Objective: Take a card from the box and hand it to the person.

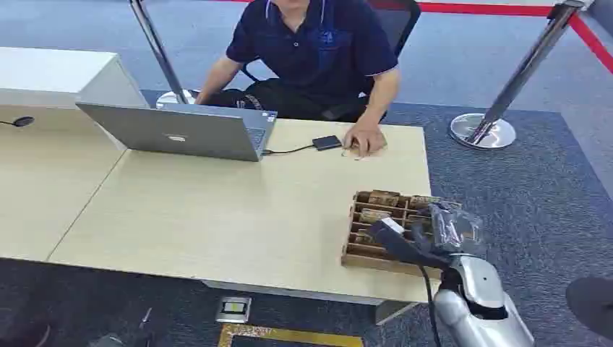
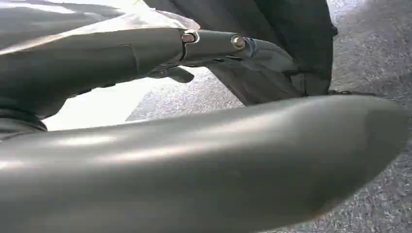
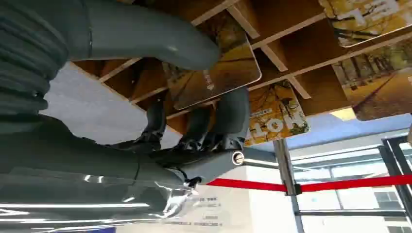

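A wooden compartment box (image 1: 363,252) of picture cards sits at the table's right front corner. My right hand (image 1: 436,233) hangs over the box's right part, wrapped in clear plastic. In the right wrist view, the right hand (image 3: 194,131) pinches a yellow autumn-picture card (image 3: 218,73) between the thumb and the darker fingers, right at the box's dividers (image 3: 291,53). Other cards (image 3: 277,119) stand in nearby slots. The person (image 1: 318,50) sits behind the table with one hand (image 1: 366,142) resting on it. My left hand (image 2: 194,155) hangs above carpet with its fingers stretched out, holding nothing.
An open grey laptop (image 1: 181,131) stands at the table's back left, cabled to a small black device (image 1: 327,142) next to the person's hand. A chrome barrier post stands on the carpet to the right. A white counter (image 1: 50,76) adjoins the table's left.
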{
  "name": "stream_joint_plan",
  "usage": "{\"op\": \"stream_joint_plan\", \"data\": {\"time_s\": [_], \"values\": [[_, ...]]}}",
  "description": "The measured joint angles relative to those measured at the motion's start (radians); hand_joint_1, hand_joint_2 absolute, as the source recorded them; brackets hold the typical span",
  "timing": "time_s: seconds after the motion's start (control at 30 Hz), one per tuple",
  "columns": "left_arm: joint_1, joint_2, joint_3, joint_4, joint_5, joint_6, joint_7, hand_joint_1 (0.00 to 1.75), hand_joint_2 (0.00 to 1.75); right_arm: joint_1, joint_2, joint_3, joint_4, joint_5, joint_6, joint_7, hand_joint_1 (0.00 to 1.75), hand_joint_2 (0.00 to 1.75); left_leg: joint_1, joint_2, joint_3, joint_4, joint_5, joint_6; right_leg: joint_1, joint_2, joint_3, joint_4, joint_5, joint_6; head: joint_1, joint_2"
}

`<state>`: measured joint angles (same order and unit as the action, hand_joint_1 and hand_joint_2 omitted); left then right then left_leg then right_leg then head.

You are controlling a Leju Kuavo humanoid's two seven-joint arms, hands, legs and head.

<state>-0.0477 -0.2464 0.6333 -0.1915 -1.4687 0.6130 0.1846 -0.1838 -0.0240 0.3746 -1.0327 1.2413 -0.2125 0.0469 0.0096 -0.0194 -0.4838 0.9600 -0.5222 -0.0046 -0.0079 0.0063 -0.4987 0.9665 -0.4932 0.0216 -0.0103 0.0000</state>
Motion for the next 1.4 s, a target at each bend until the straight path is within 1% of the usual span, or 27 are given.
{"op": "stream_joint_plan", "data": {"time_s": [0.07, 0.2, 0.27, 0.47, 0.63, 0.7, 0.77, 0.93, 1.13, 1.4], "values": [[0.000, 0.000, 0.000, 0.000, 0.000, 0.000, 0.000, 0.00, 0.00, -0.005, 0.000, 0.000, 0.005, -0.002, -0.001, -0.003, 1.19, 1.75, 0.000, 0.000, 0.000, 0.000, 0.000, 0.000, 0.000, 0.000, 0.000, 0.000, 0.000, 0.000, 0.000, 0.000], [0.000, 0.000, 0.000, 0.000, 0.000, 0.000, 0.000, 0.00, 0.00, -0.010, 0.000, 0.000, 0.011, -0.002, -0.003, -0.006, 1.19, 1.75, 0.000, 0.000, 0.000, 0.000, 0.000, 0.000, 0.000, 0.000, 0.000, 0.000, 0.000, 0.000, 0.000, 0.000], [0.000, 0.000, 0.000, 0.000, 0.000, 0.000, -0.001, 0.00, 0.00, -0.011, 0.000, 0.000, 0.011, -0.002, -0.006, -0.006, 1.24, 1.75, 0.000, 0.000, 0.000, 0.000, 0.000, 0.000, 0.000, 0.000, 0.000, 0.000, 0.000, 0.000, 0.000, 0.000], [0.000, 0.000, 0.000, 0.000, 0.000, 0.000, -0.012, 0.00, 0.00, -0.013, -0.001, 0.000, 0.014, -0.003, -0.007, -0.007, 1.22, 1.75, 0.000, 0.000, 0.000, 0.000, 0.000, 0.000, 0.000, 0.000, 0.000, 0.000, 0.000, 0.000, 0.000, 0.000], [0.000, 0.000, 0.000, 0.000, -0.003, 0.000, -0.013, 0.00, 0.00, -0.012, -0.001, 0.000, 0.013, -0.006, -0.012, -0.007, 1.26, 1.75, 0.000, 0.000, 0.000, 0.000, 0.000, 0.000, 0.000, 0.000, 0.000, 0.000, 0.000, 0.000, 0.000, 0.000], [0.000, 0.000, 0.000, 0.000, -0.004, 0.000, -0.014, 0.00, 0.00, -0.008, -0.002, 0.000, 0.007, -0.006, -0.012, -0.007, 1.24, 1.75, 0.000, 0.000, 0.000, 0.000, 0.000, 0.000, 0.000, 0.000, 0.000, 0.000, 0.000, 0.000, 0.000, 0.000], [0.000, 0.000, 0.000, 0.000, -0.005, 0.000, -0.015, 0.00, 0.00, -0.004, -0.002, 0.000, -0.001, -0.006, -0.013, -0.007, 1.26, 1.75, 0.000, 0.000, 0.000, 0.000, 0.000, 0.000, 0.000, 0.000, 0.000, 0.000, 0.000, 0.000, 0.000, 0.000], [0.000, 0.000, 0.000, 0.000, -0.004, 0.000, -0.015, 0.00, 0.00, 0.018, -0.003, 0.002, -0.045, -0.005, -0.014, -0.008, 1.22, 1.75, 0.000, 0.000, -0.001, 0.000, 0.000, 0.000, 0.000, 0.000, -0.001, 0.000, 0.000, 0.000, 0.000, 0.000], [0.000, 0.000, 0.000, 0.000, -0.003, 0.000, -0.015, 0.00, 0.00, 0.030, -0.005, 0.002, -0.106, 0.003, 0.011, -0.015, 1.20, 1.75, 0.000, 0.000, -0.001, 0.000, 0.000, 0.000, 0.000, 0.000, -0.001, 0.000, 0.000, 0.000, 0.000, 0.000], [0.000, 0.000, 0.000, 0.000, -0.003, 0.000, -0.015, 0.00, 0.00, 0.026, -0.006, 0.006, -0.142, 0.003, 0.031, -0.027, 1.26, 1.75, 0.000, 0.000, -0.001, 0.000, 0.000, 0.000, 0.000, 0.000, -0.001, 0.000, 0.000, 0.000, 0.000, 0.000]]}}
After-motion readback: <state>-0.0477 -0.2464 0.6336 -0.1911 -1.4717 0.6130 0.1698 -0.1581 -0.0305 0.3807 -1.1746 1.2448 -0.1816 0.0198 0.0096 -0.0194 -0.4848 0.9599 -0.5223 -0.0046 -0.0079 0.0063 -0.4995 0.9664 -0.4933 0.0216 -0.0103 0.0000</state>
